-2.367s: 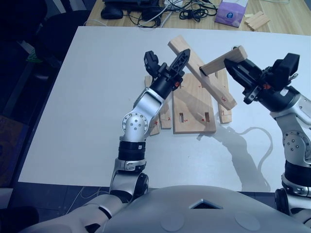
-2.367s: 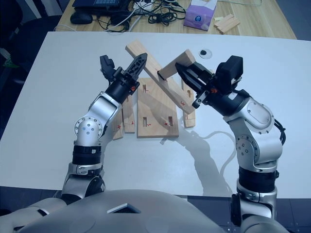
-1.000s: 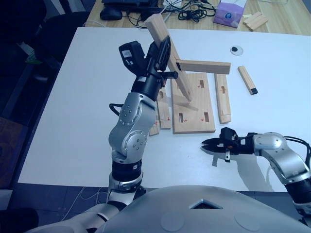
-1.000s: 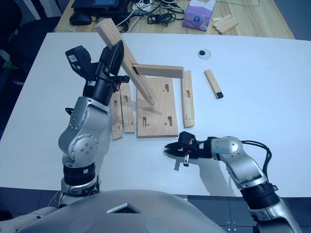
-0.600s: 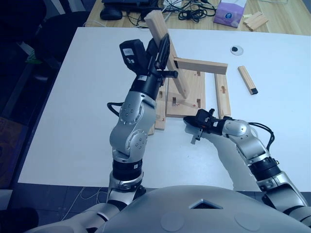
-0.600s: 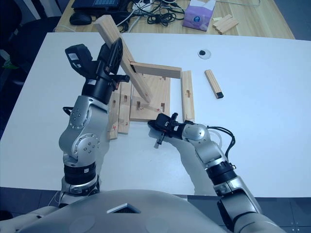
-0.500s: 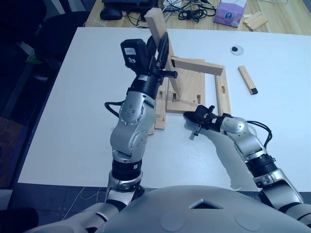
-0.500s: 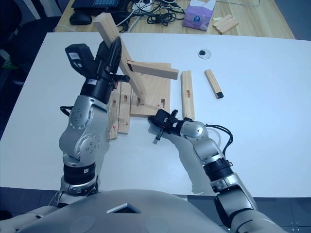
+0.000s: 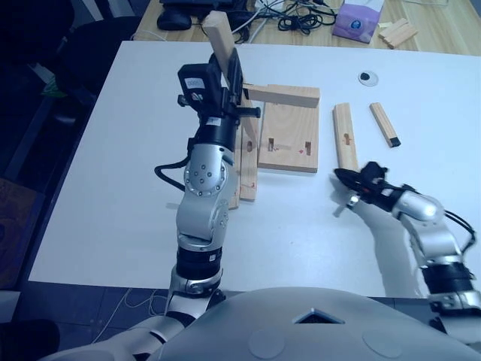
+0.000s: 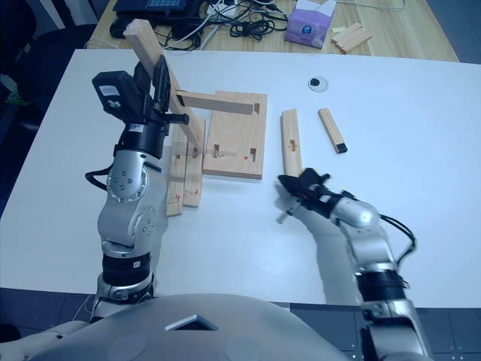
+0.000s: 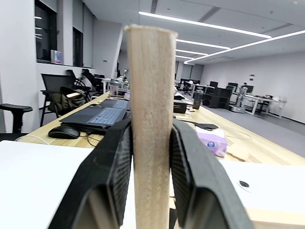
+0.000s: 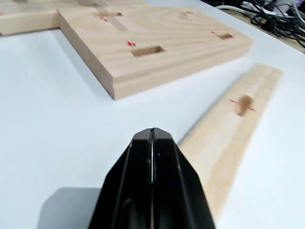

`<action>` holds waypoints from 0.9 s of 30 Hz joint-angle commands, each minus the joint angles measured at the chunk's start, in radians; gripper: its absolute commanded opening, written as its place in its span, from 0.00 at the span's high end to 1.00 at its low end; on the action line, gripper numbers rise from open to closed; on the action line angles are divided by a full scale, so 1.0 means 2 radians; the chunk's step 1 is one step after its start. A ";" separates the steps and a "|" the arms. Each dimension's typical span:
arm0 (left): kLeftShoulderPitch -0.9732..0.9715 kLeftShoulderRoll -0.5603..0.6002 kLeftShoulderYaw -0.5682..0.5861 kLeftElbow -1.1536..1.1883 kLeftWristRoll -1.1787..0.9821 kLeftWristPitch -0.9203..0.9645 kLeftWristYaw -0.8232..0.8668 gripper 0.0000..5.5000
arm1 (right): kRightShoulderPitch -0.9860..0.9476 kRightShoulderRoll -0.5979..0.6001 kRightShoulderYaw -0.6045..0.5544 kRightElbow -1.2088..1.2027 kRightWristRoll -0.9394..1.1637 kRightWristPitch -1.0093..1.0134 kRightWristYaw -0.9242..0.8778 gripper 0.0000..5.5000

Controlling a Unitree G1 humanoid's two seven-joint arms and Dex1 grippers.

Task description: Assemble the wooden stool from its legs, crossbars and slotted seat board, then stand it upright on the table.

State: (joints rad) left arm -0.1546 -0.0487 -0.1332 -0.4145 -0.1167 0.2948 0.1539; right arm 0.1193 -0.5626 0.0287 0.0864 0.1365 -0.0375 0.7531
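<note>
Change: right gripper [image 12: 152, 136], half a sec ago at the near edge of the seat board [image 9: 289, 147], has pulled back to the right. It now sits low over the table [image 9: 128, 165] by the near end of the loose leg [image 9: 344, 135], fingers pressed together, nothing held. Board now lies farther back, w/ a gap opened between it and that leg. Left gripper [image 9: 230, 74] has swung left and more upright, clamped on a leg [image 9: 216, 28] w/ crossbar [image 9: 284, 95] joined on, held over the board's far-left part. Assessment: board prob. nudged to bring a slot under the held leg; no leg seated yet, early stage. Not verifiable: held leg's lower end shows by the board's left edge, but contact w/ board or slot can't be told. Leg-crossbar joint partly covered. Two more legs [image 9: 246, 177] left of the board lie partly under the arm.
</note>
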 commanded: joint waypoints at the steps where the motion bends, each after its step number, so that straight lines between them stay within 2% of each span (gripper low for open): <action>1: -0.007 -0.056 0.014 0.020 -0.032 0.000 0.016 0.81 | 0.033 -0.029 -0.032 0.003 0.014 -0.009 0.019 1.00; 6: 0.005 -0.083 0.038 0.030 -0.111 0.016 0.043 0.81 | 0.028 -0.037 -0.055 0.010 0.020 -0.013 0.017 1.00; 11: 0.004 -0.092 0.030 0.036 -0.162 0.013 0.066 0.81 | 0.003 0.002 -0.093 0.012 0.041 -0.043 -0.030 1.00; 20: -0.013 -0.078 0.011 0.037 -0.186 0.002 0.090 0.81 | -0.037 0.025 -0.097 0.007 0.032 -0.052 -0.082 1.00; 27: -0.021 -0.063 -0.019 0.030 -0.184 -0.009 0.079 0.81 | -0.038 0.031 -0.094 -0.003 0.035 -0.047 -0.093 1.00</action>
State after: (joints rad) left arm -0.1846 -0.0552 -0.1499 -0.3419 -0.4896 0.2882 0.3115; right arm 0.0471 -0.5068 -0.1584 0.1001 0.2077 -0.1363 0.5749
